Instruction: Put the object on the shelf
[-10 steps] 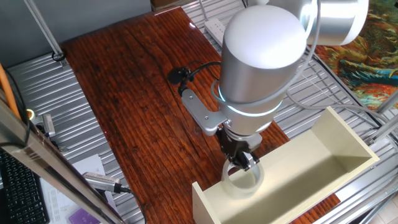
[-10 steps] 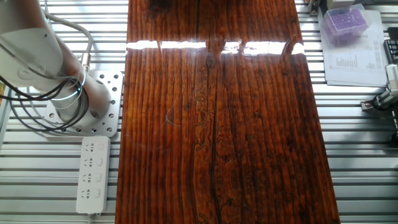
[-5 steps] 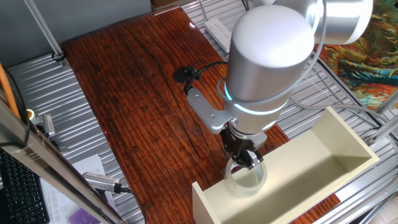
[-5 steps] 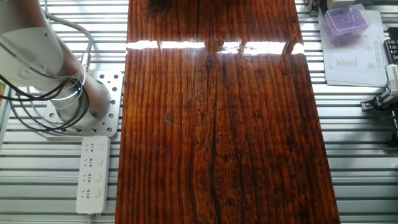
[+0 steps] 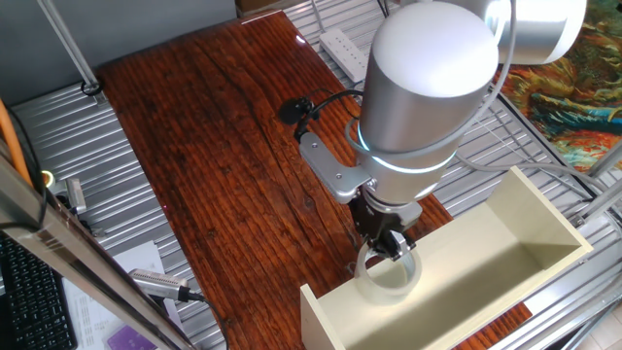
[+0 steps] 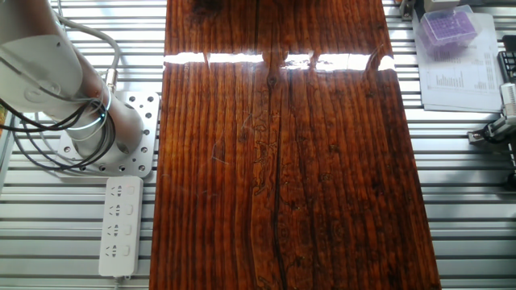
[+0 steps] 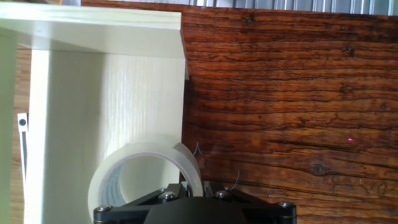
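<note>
The tape roll (image 5: 387, 277), a translucent whitish ring with a wide hole, hangs in my gripper (image 5: 387, 245), which is shut on its rim. It is held over the near wall of the cream shelf (image 5: 505, 233), an open box of flat boards lying at the table's right end. In the hand view the tape roll (image 7: 146, 171) is in front of the shelf's pale inner board (image 7: 106, 99), just left of the shelf's edge, and my gripper (image 7: 189, 186) clamps its rim. The other fixed view shows neither tape, shelf nor gripper.
The dark wooden tabletop (image 5: 224, 156) stretches left of the shelf. A black piece is mounted on the arm's bracket above it. A white power strip (image 6: 119, 225) and the arm's base (image 6: 89, 129) sit on the metal frame. A purple box (image 6: 447, 28) and papers lie off the table.
The arm and the held tape roll have moved slightly right and along the shelf's wall, so the roll hangs about as far over it as before. The grip is unchanged.
</note>
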